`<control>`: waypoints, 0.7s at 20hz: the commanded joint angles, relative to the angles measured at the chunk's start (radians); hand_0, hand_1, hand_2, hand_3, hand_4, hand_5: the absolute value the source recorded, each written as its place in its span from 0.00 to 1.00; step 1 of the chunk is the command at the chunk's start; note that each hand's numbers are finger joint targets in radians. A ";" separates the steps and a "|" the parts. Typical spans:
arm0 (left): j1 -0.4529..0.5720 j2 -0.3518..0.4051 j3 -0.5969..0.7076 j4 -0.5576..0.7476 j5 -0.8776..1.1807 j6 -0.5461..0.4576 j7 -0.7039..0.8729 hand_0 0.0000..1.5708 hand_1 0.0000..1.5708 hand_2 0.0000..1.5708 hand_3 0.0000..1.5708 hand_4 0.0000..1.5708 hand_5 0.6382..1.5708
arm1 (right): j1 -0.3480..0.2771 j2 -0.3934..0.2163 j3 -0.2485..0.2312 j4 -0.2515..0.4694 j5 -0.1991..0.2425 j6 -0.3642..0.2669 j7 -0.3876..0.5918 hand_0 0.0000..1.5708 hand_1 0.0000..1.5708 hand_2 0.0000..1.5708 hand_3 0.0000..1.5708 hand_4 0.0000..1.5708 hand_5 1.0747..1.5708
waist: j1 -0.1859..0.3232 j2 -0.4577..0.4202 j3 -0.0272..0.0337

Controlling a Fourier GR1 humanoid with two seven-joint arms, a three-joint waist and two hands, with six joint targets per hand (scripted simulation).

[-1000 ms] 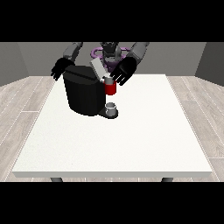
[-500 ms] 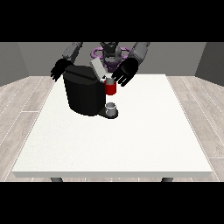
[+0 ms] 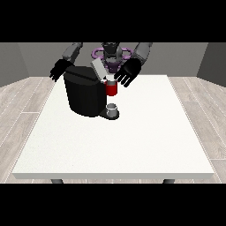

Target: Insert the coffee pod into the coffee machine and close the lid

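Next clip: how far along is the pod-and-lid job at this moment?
Done: hard to confirm; a red part shows at the machine's front, but whether the pod is seated cannot be told. In hand: the robot hand at the view's right hovers open by the raised grey lid. Left: closing the lid, which stands tilted up.

One cam, front view: across table [image 3: 132, 145], facing robot [image 3: 111, 55], high, looking down, fairly far.
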 commanded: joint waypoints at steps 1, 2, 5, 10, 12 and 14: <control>-0.029 -0.010 -0.010 0.000 -0.011 -0.018 0.007 0.65 0.65 0.69 0.58 0.23 1.00 | -0.030 0.019 0.009 0.028 0.027 -0.033 -0.023 0.00 0.00 0.00 0.00 0.28 1.00 | 0.017 0.022 -0.0011; 0.023 0.025 -0.013 0.023 -0.027 -0.010 -0.025 0.58 0.58 0.65 0.55 0.23 1.00 | 0.002 0.009 0.012 -0.033 -0.001 -0.003 0.010 0.00 0.00 0.00 0.00 0.30 1.00 | -0.006 -0.005 -0.0014; -0.031 0.052 -0.041 0.017 -0.050 -0.072 -0.035 0.00 0.00 0.00 0.00 0.00 1.00 | -0.039 -0.003 -0.004 -0.010 -0.012 0.007 0.011 0.00 0.00 0.00 0.00 0.26 1.00 | -0.013 0.034 -0.0011; -0.034 0.013 -0.047 0.017 -0.064 -0.065 0.013 0.00 0.00 0.00 0.00 0.00 1.00 | -0.035 0.000 0.005 0.005 0.000 0.001 0.014 0.00 0.00 0.00 0.00 0.26 1.00 | -0.017 0.009 -0.0011; 0.006 0.018 -0.056 -0.003 -0.064 -0.083 -0.027 0.00 0.00 0.00 0.00 0.00 1.00 | -0.008 0.000 -0.028 0.043 -0.002 -0.026 -0.003 0.00 0.00 0.00 0.00 0.27 1.00 | 0.033 -0.016 -0.0011; 0.020 0.015 -0.039 0.006 -0.061 -0.048 -0.034 0.00 0.00 0.00 0.00 0.00 1.00 | -0.015 -0.024 -0.028 0.018 -0.016 0.007 0.022 0.00 0.00 0.00 0.00 0.24 1.00 | 0.010 -0.004 -0.0013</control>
